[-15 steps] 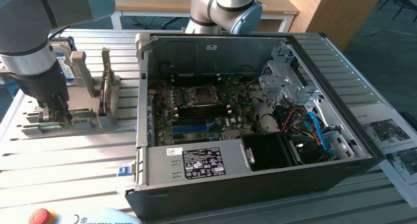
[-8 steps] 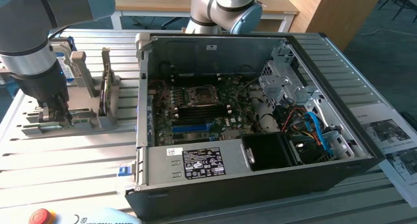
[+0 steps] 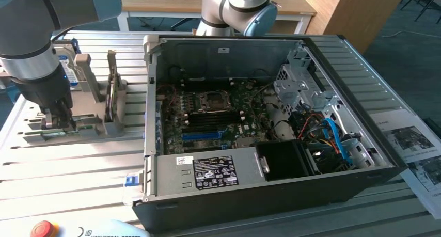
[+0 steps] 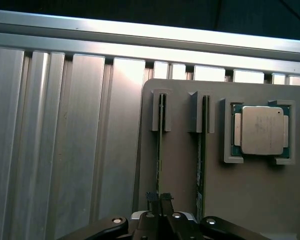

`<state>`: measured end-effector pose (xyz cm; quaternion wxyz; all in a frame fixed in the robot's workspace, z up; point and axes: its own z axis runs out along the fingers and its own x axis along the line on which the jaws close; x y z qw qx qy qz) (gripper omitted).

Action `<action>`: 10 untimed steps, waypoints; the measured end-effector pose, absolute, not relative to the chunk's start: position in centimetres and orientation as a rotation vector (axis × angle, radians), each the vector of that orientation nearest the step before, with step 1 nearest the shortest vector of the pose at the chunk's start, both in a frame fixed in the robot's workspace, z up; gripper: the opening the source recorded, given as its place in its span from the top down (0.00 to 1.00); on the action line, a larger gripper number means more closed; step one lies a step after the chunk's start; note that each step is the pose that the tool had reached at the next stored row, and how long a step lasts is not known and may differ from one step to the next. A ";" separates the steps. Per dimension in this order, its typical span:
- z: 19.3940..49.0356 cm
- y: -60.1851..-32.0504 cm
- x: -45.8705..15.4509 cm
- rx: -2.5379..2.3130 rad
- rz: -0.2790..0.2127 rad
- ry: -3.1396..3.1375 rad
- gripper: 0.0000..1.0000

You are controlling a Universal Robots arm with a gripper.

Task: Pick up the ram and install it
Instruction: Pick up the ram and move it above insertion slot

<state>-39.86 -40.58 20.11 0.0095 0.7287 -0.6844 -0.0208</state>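
Gripper (image 4: 159,199) low over the grey holder (image 4: 182,170), fingers pinched closed on the upper edge of the ram (image 4: 160,145). It stands on edge in the slot farther from the processor chip (image 4: 261,130); a second stick (image 4: 202,160) stands alongside.

exterior: high, angled down on computer case (image 3: 227,56), parts holder (image 3: 93,129) | wrist: close, straight down past gripper (image 4: 159,199) | shared: parts holder

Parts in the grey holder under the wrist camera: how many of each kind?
ram sticks: 2
processor chip: 1
Total: 3
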 end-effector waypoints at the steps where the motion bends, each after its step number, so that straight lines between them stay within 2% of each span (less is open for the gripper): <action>1: 20.1 -40.6 -39.9 2.276 -0.065 -2.137 0.88; 10: 20.1 -40.6 -39.9 2.276 -0.065 -2.137 0.88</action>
